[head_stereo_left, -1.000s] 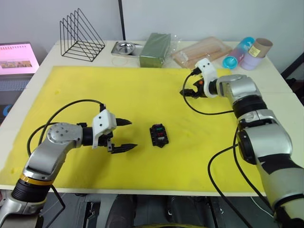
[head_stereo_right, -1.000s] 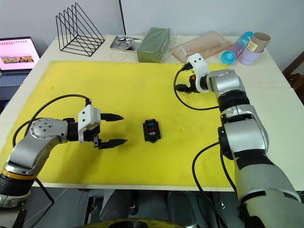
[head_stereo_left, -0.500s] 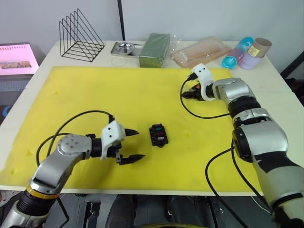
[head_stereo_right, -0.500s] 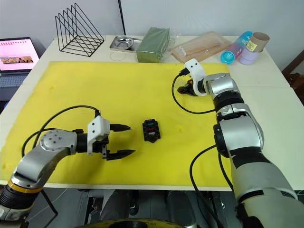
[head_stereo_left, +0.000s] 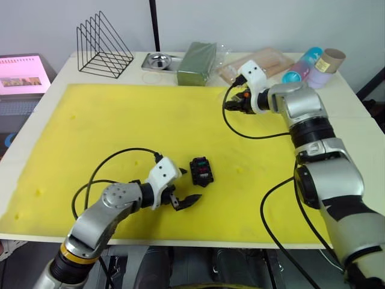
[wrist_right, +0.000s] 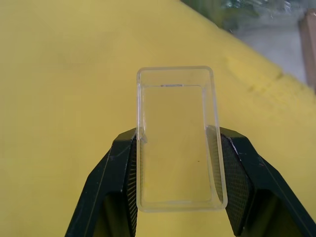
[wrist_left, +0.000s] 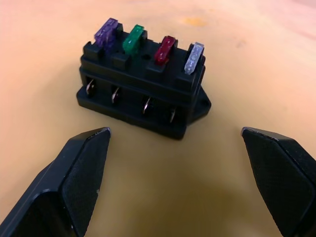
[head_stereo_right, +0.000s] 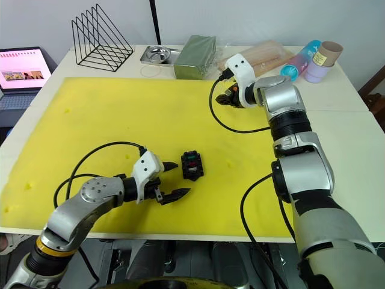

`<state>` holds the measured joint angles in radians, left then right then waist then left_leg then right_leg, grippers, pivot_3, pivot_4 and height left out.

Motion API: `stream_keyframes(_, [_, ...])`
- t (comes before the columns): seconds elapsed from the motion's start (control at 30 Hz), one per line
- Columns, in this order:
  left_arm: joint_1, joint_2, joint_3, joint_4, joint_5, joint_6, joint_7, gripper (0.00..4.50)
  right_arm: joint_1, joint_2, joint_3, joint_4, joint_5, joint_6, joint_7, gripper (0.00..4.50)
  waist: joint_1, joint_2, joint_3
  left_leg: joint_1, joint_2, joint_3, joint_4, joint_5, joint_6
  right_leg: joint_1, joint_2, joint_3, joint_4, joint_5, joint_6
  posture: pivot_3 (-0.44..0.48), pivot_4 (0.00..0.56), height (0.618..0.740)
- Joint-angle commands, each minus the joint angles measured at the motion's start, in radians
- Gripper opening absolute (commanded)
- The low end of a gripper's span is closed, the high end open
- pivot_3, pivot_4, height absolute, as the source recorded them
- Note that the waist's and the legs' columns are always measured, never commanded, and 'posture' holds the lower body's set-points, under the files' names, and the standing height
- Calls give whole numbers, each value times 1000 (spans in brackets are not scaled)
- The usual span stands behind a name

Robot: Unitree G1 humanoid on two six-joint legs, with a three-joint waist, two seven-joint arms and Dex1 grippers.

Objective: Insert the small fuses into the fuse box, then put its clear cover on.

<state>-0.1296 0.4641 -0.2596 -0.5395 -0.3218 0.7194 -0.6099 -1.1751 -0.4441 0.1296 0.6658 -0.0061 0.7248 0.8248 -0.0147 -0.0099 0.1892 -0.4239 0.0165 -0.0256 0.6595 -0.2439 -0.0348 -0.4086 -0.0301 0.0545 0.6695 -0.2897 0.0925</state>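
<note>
From the head views, the fuse box (head_stereo_left: pixel 201 171) lies on the yellow mat (head_stereo_left: pixel 108 126) just ahead of the spread left gripper (head_stereo_left: pixel 184 186); its fuses are too small to sort there. The left wrist view resolves purple, green, red and grey small fuses (wrist_left: pixel 148 46) seated in a row crosswise to the fingers. In the right wrist view, the right gripper (wrist_right: pixel 178 170) pinches the clear cover (wrist_right: pixel 178 143), its long axis running along the fingers.
</note>
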Motion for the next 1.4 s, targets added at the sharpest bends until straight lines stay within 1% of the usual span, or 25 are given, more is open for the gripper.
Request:
stream_keyframes(0.03, [18,-36,-27,-6,7,8,42,4500,13,-6,-34,-166,28,79,-33,1810,1,0,0,0,0,0,0,0,0,0,0,0,0,0,0,0,150,740])
stream_keyframes(0.17, [19,-102,-67,8,32,19,102,4500,49,-9,-37,-293,51,160,-59,1810,2,0,0,0,0,-1,1,0,0,1,0,0,0,0,0,0,150,740])
stream_keyframes(0.27, [13,-127,-95,16,45,27,119,4500,63,-10,-41,-360,66,211,-75,1810,3,0,0,0,0,-1,1,0,0,1,0,-1,0,0,0,0,150,740])
stream_keyframes(0.4, [-12,-212,-159,78,126,23,221,4500,70,-23,-48,-449,87,281,-99,1810,6,1,-1,0,-1,-1,2,0,0,2,-1,-1,0,0,0,0,150,740])
stream_keyframes(0.53, [-28,-279,-185,127,183,18,291,4500,73,-27,-46,-495,100,318,-120,1810,7,1,-1,0,-2,-2,4,0,0,4,-2,-2,-1,1,2,0,150,740])
stream_keyframes(0.77, [-71,-362,-212,229,255,-7,361,4500,82,-33,-45,-533,119,343,-156,1810,8,1,-1,1,-3,-2,4,0,0,6,-2,-2,-2,1,3,0,150,740])
stream_keyframes(0.93, [-75,-365,-207,259,285,-47,364,4500,95,-38,-46,-555,130,349,-172,1810,7,1,-1,1,-3,-3,4,0,0,6,-2,-2,-2,2,3,0,150,740])
stream_keyframes(1.03, [-80,-373,-193,272,289,-58,369,3931,108,-43,-57,-576,136,350,-189,1810,7,1,-1,1,-3,-2,4,0,0,6,-2,-2,-2,2,3,0,150,740])
stream_keyframes(1.13, [-90,-356,-181,282,292,-65,351,2935,118,-43,-64,-593,145,352,-206,1810,6,1,-1,1,-3,-3,4,0,0,6,-2,-2,-2,2,3,0,150,740])
stream_keyframes(1.17, [-91,-344,-177,281,291,-66,343,2832,122,-44,-67,-599,148,354,-212,1810,5,1,-1,1,-3,-2,4,0,0,6,-2,-2,-2,2,3,0,150,740])
stream_keyframes(1.27, [-100,-303,-150,277,275,-73,306,2832,131,-49,-72,-621,156,359,-224,1810,3,1,-1,2,-3,-2,4,0,0,6,-2,-2,-2,2,3,0,150,740])
stream_keyframes(1.33, [-117,-261,-126,270,253,-81,251,2832,140,-62,-74,-651,165,368,-225,1810,0,1,-1,2,-3,-2,4,0,0,6,-1,-2,-2,2,3,0,150,740])
stream_keyframes(1.4, [-174,-184,-119,298,201,-169,88,2832,164,-108,-72,-737,195,393,-185,1810,-1,1,-1,2,-2,-2,3,0,0,6,-1,-2,-2,2,3,0,150,740])
